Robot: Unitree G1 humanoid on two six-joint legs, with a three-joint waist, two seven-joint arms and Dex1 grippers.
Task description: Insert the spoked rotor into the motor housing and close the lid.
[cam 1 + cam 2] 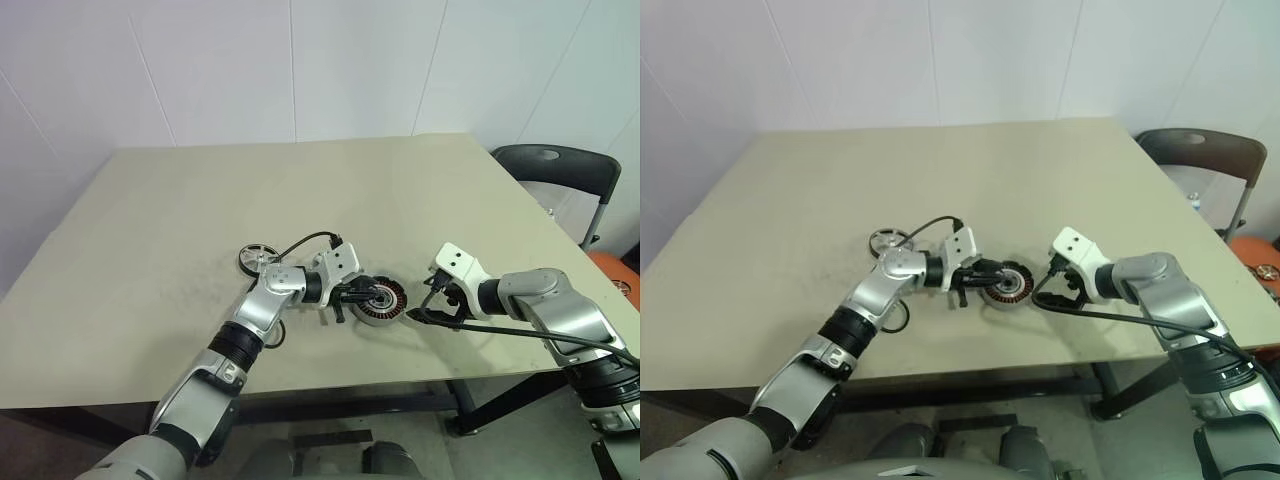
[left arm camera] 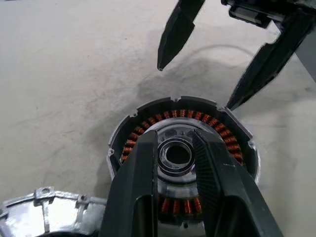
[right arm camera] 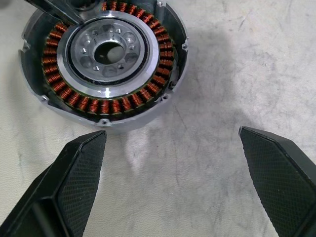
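On the table, the housing is found open, with its lid lying beside it. The right gripper is held wide and empty nearby. The left gripper is set over the hub, and its grip cannot be told. The rotor is seen well apart, not yet inserted.

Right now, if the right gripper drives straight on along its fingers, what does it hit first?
Probably the housing: it sits just ahead of the open right gripper, slightly off-centre; bare table lies between, so one finger may pass beside it.

Left arm reaches across toward the right, its left gripper roughly level with the fingers only a narrow gap apart. Right arm's bent inward, right gripper angled down at the tabletop, fingers spread wide, holding nothing.
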